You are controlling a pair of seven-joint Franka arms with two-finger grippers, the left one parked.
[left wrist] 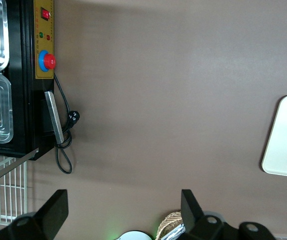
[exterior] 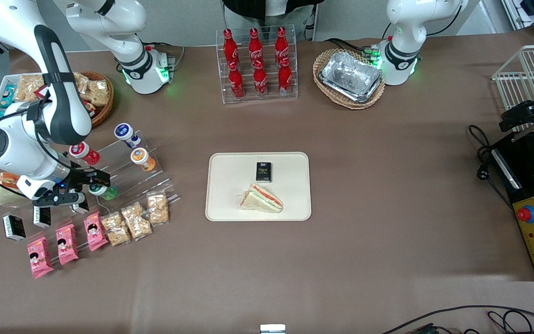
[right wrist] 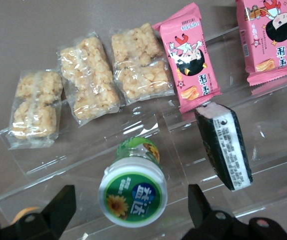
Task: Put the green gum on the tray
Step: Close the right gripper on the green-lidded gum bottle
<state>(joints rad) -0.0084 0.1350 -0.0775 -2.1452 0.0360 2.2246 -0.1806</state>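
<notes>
Approach step: the claw (right wrist: pixel 128 220) hangs spread above the green gum (right wrist: pixel 132 192) (on its acrylic rack). Next: descend, clamp its cap, carry to the tray (exterior: pixel 230 162).

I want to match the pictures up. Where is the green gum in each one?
Front view: green gum on the clear stepped stand, under the hand.
Right wrist view: green gum between the open hand's fingers.
Left wrist view: not in it.
Shared landmark: the rice-cracker packs.

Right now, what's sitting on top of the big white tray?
On the tray sit a sandwich and a small black packet. The green gum isn't there yet; the open claw hovers beside it.
</notes>
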